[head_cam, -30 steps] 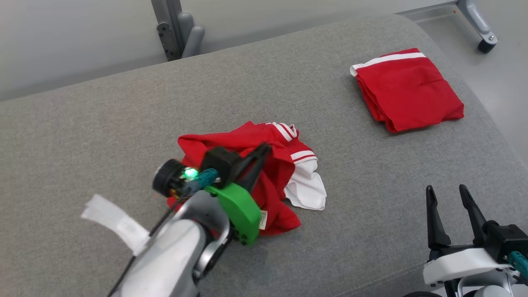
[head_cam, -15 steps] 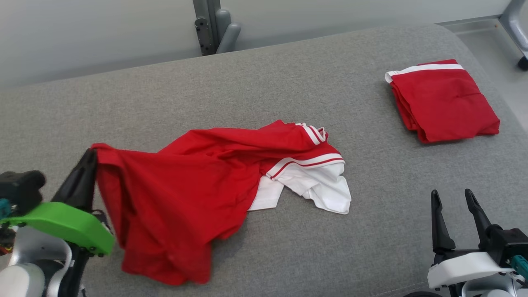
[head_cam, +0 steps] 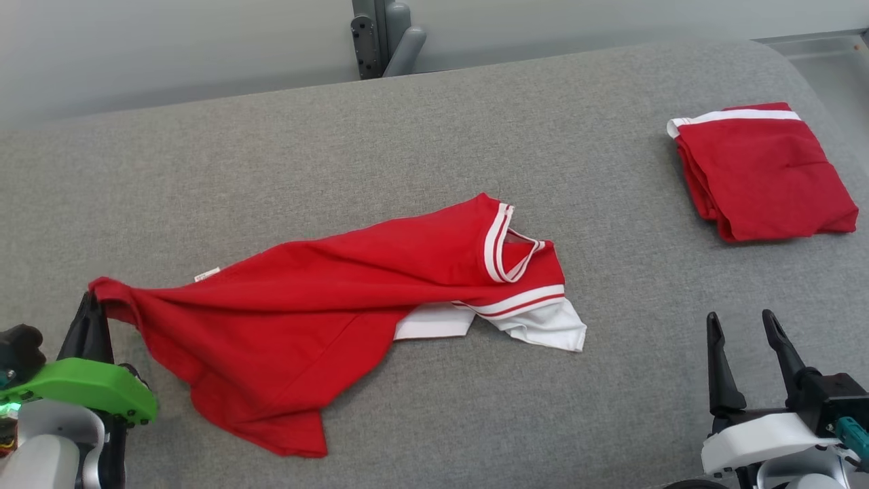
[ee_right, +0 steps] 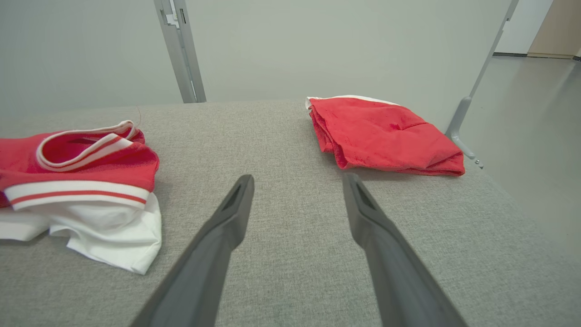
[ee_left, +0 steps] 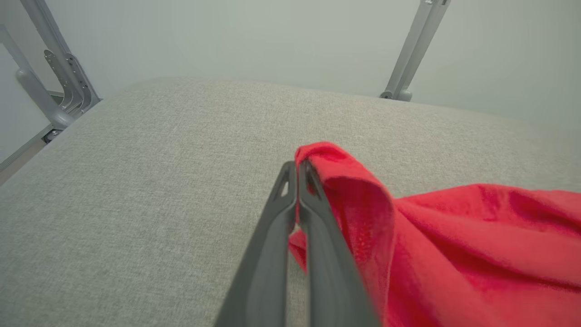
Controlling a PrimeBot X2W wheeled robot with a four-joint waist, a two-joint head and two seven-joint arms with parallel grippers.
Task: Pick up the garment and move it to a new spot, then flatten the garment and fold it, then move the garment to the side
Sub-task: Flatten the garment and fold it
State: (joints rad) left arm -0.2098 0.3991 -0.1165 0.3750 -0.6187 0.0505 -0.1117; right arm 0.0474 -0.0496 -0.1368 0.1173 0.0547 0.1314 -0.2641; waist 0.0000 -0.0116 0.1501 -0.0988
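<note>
The garment (head_cam: 339,299) is a red shirt with white striped trim and white sleeves, stretched out across the middle of the grey padded table (head_cam: 271,149). My left gripper (head_cam: 91,302) at the lower left is shut on the garment's left corner, which is lifted a little. In the left wrist view the closed left gripper (ee_left: 297,165) pinches that red fabric (ee_left: 354,195). My right gripper (head_cam: 740,322) stands open at the lower right, apart from the cloth. In the right wrist view the garment's collar end and white sleeve (ee_right: 91,181) lie left of the open right gripper (ee_right: 297,181).
A second red garment (head_cam: 764,170), folded, lies at the table's far right, also seen folded (ee_right: 386,136) in the right wrist view. Grey metal frame posts (head_cam: 383,34) stand behind the table. The table's right edge drops to the floor.
My left gripper has pulled the garment's corner out to the left, drawing the crumpled heap into a long spread shape. The head camera has also turned left. The right gripper moved a little to the left.
</note>
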